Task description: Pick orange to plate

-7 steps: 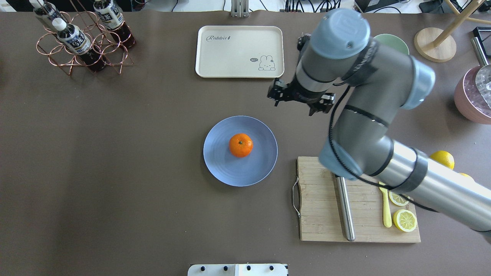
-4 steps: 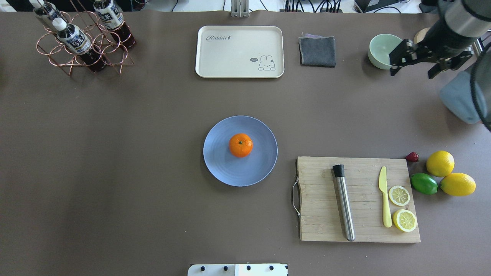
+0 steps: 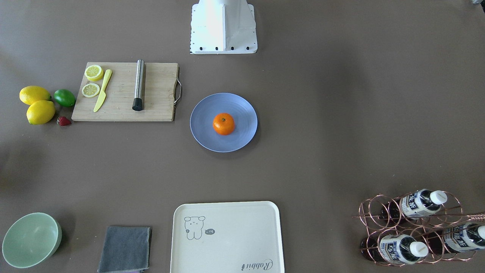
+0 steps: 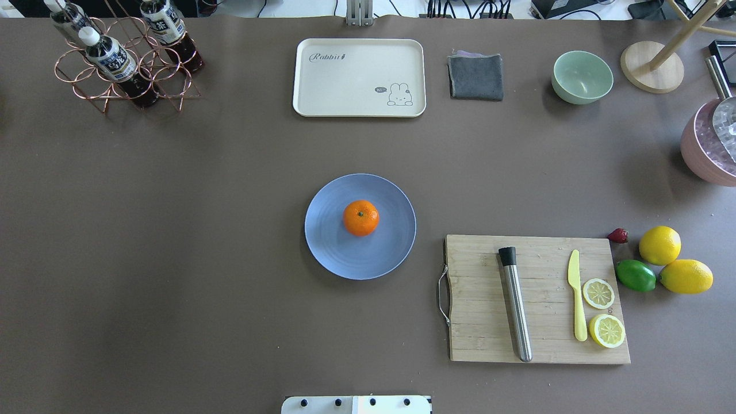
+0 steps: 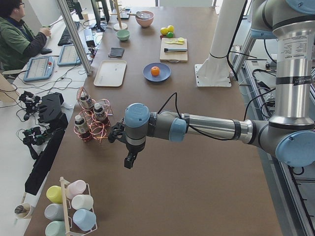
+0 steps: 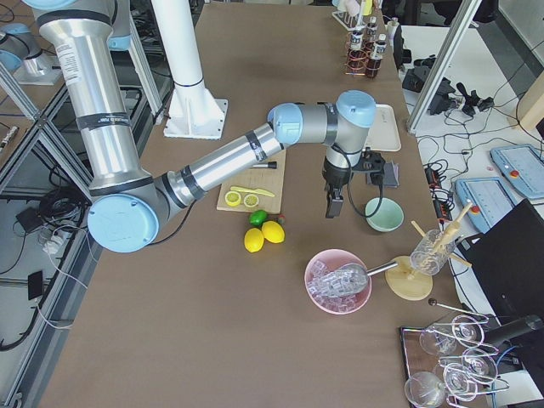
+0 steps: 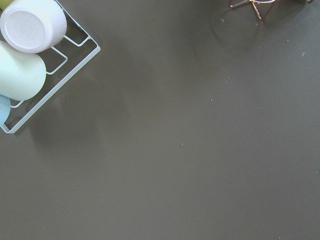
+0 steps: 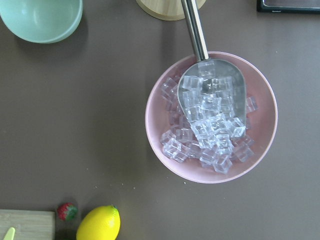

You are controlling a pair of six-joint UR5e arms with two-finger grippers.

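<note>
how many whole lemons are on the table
2. One lemon sits by the strawberry, the other lemon beside the lime, both just off the cutting board's end.

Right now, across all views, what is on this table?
orange: 1, orange, on plate
plate: 1, blue, mid-table
tray: 1, cream, far edge
cloth: 1, grey, beside tray
bowl: 1, pale green, beyond cloth
cutting board: 1, wood, right of plate
steel rod: 1, silver, on board
knife: 1, yellow, on board
lemon slices: 2, yellow, on board
lemons: 2, yellow, beside board
lime: 1, green, beside lemons
strawberry: 1, red, beside lemons
ice bowl: 1, pink, right end
bottles: 3, dark, far left
cups: several, pastel, left end
left gripper: 1, black, left end, jaws unclear
right gripper: 1, black, right end, jaws unclear
</note>
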